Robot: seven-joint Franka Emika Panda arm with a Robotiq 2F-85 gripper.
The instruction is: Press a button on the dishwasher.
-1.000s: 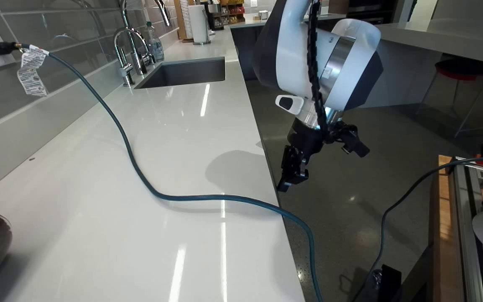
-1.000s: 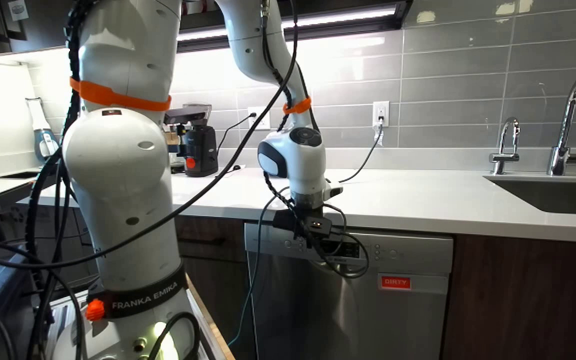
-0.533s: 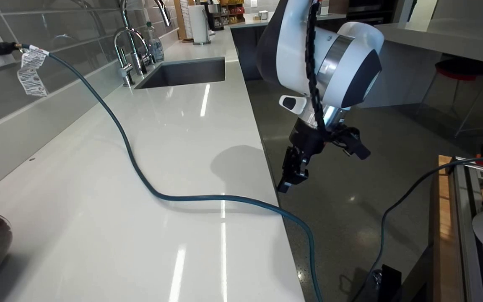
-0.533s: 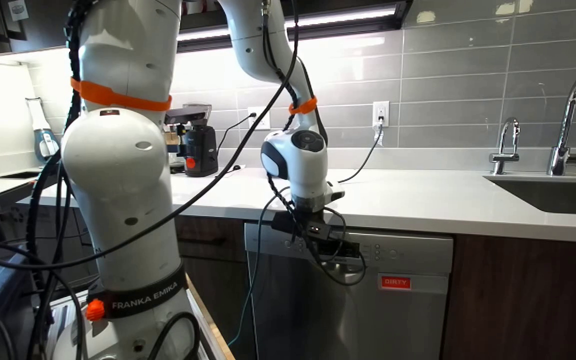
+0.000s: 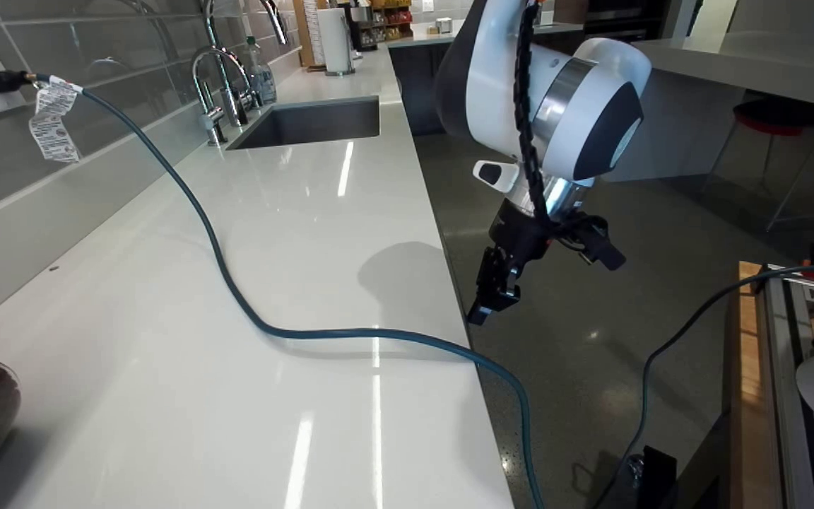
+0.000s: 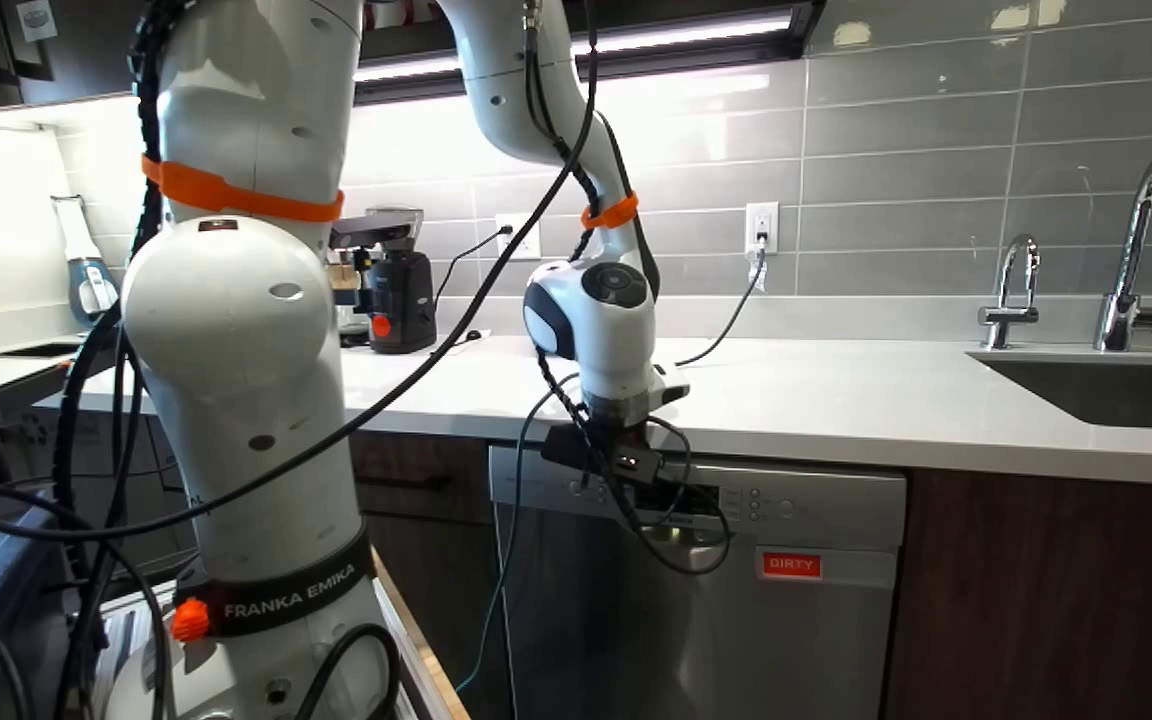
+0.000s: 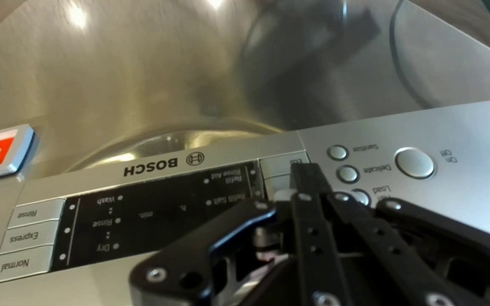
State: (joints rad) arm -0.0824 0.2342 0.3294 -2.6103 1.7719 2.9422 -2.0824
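The steel Bosch dishwasher (image 6: 776, 640) sits under the counter in an exterior view; its front fills the wrist view (image 7: 134, 85). My gripper (image 7: 311, 180) is shut and empty, fingertips together over the right end of the Eco key (image 7: 280, 163) and the key below. Whether they touch the panel I cannot tell. Right of the fingertips are the Sanitize button (image 7: 337, 152), the Delicate button (image 7: 348, 174) and the large On/Off button (image 7: 415, 162). The fingers partly cover another round button. In an exterior view the gripper (image 5: 479, 313) points down beside the counter edge.
The white countertop (image 5: 202, 396) overhangs the dishwasher. A green cable (image 5: 350, 333) crosses it and hangs over the edge. Black cables (image 6: 701, 570) loop round my wrist. A DIRTY sign (image 6: 792, 565) is on the door. A sink (image 6: 1116, 390) and coffee grinder (image 6: 403, 300) are farther off.
The wrist has tilted and shifted slightly, moving a little right in both exterior views, mostly in the first half second. The fingertips stay nearly in place by the counter edge.
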